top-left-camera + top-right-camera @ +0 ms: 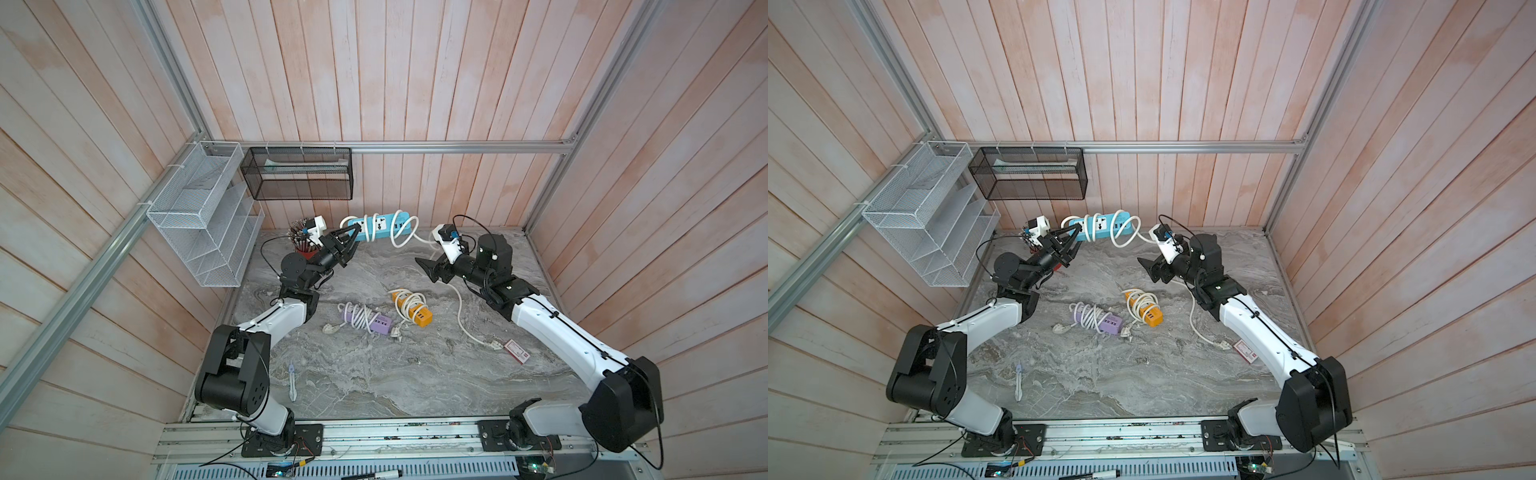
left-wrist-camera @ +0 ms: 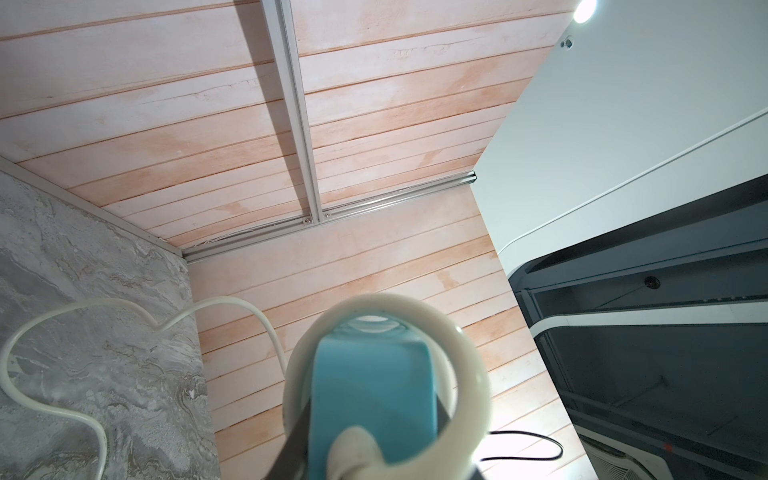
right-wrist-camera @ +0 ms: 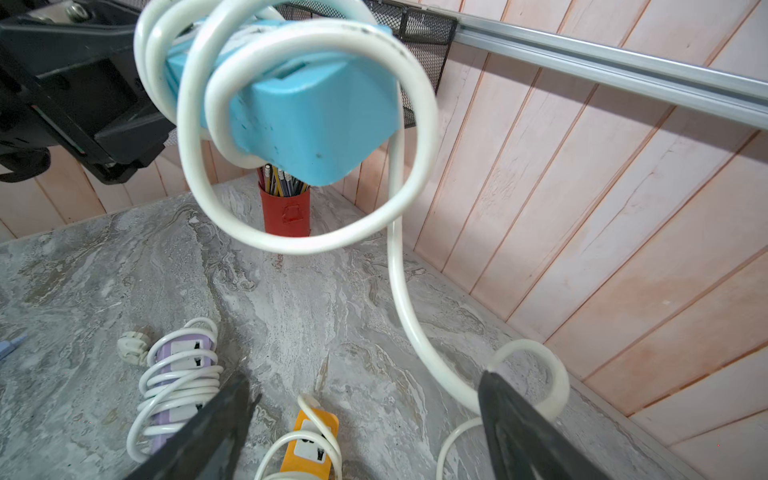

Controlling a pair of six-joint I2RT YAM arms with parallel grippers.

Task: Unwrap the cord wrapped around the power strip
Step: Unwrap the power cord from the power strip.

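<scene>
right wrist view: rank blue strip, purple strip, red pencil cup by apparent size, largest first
1. blue power strip: nearest the camera, so its size is inflated.
2. purple power strip: partly hidden.
3. red pencil cup: farthest back, so true size is unsure.

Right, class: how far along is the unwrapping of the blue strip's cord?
Done: one stretch of cord already trails loose to the table. In hand: the left jaws hold the blue power strip aloft; the right jaws stand open, empty. Left: several loops still circle the strip.
</scene>
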